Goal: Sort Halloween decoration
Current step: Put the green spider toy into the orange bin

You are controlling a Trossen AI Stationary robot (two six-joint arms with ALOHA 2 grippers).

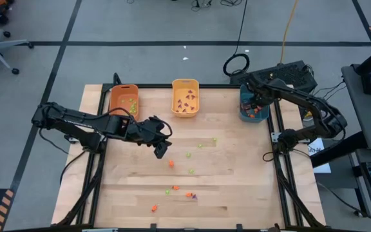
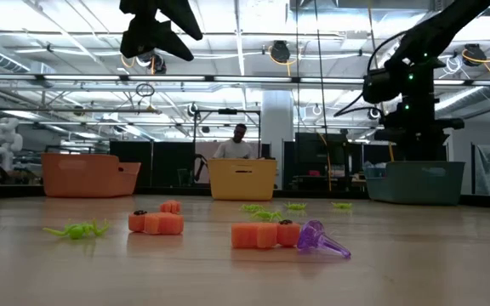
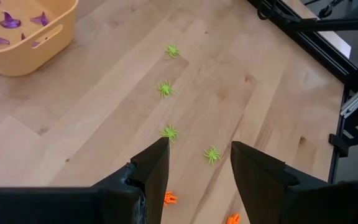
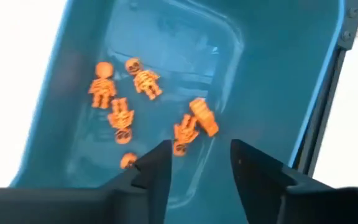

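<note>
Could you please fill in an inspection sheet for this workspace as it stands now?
Surface: wooden table, black frame.
Job's things: green spiders and orange trinkets loose on the table; orange skeletons in teal bin; purple pieces in yellow bin; green ones in orange bin.
Clutter: nothing seen.
Grippers: left gripper open above the spiders; right gripper open over the teal bin.
Cables: black coil on the floor.
Surroundings: person behind the table.

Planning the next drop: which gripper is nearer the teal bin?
Right. The right gripper hangs over the teal bin; the left gripper is over mid-table, far away.
</note>
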